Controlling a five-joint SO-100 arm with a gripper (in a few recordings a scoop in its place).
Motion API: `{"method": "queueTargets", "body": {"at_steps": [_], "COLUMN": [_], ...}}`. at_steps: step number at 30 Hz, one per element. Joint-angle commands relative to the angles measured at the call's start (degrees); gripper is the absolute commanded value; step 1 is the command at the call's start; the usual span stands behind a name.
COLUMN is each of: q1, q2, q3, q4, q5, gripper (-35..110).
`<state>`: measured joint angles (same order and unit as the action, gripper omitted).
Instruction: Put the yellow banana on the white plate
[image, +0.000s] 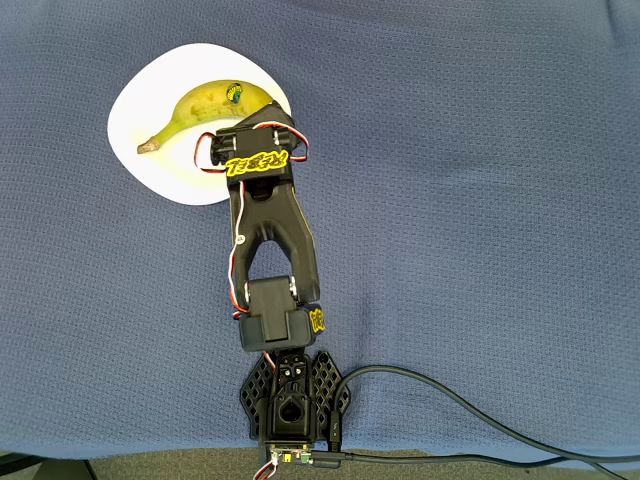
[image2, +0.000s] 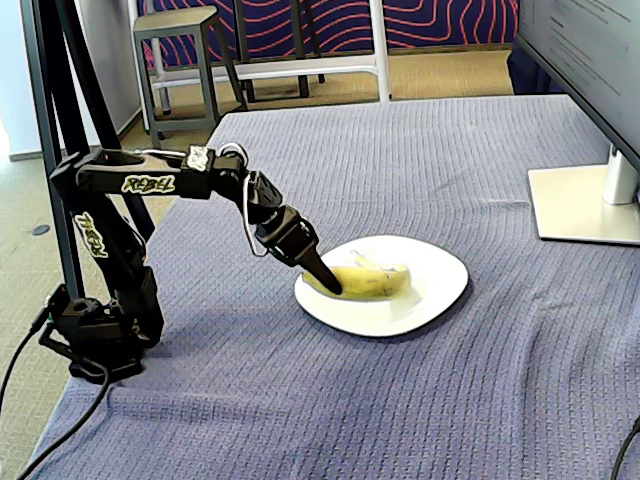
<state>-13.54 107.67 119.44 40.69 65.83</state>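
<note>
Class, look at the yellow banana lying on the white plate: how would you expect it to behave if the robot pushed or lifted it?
The yellow banana is curved and lies on its side, so a push would probably pivot it rather than roll it. Its skin looks smooth and the white plate glossy, so it may slide easily. It is ripe, so hard squeezing would likely bruise it.

Blue-grey textured cloth (image2: 420, 150) covering the table

In the fixed view a monitor's pale stand base (image2: 585, 205) rests on the cloth at the right edge, its screen (image2: 590, 50) above. Far behind, a grey stool (image2: 180, 45) stands on the floor at left, beside a patterned red-and-navy wall (image2: 440, 20).
</note>
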Motion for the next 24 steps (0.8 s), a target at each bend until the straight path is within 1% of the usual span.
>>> {"method": "queueTargets", "body": {"at_steps": [1, 10, 20, 24], "q1": [-0.4, -0.4, -0.5, -0.3], "q2": [-1.8, -5.7, -4.7, -5.1], "q3": [-0.1, 0.4, 0.8, 1.1], "q4": [-3.4, -5.1, -5.1, -5.1], "q5": [-0.5, -0.7, -1.3, -1.6], "gripper": [0, 0, 18, 20]}}
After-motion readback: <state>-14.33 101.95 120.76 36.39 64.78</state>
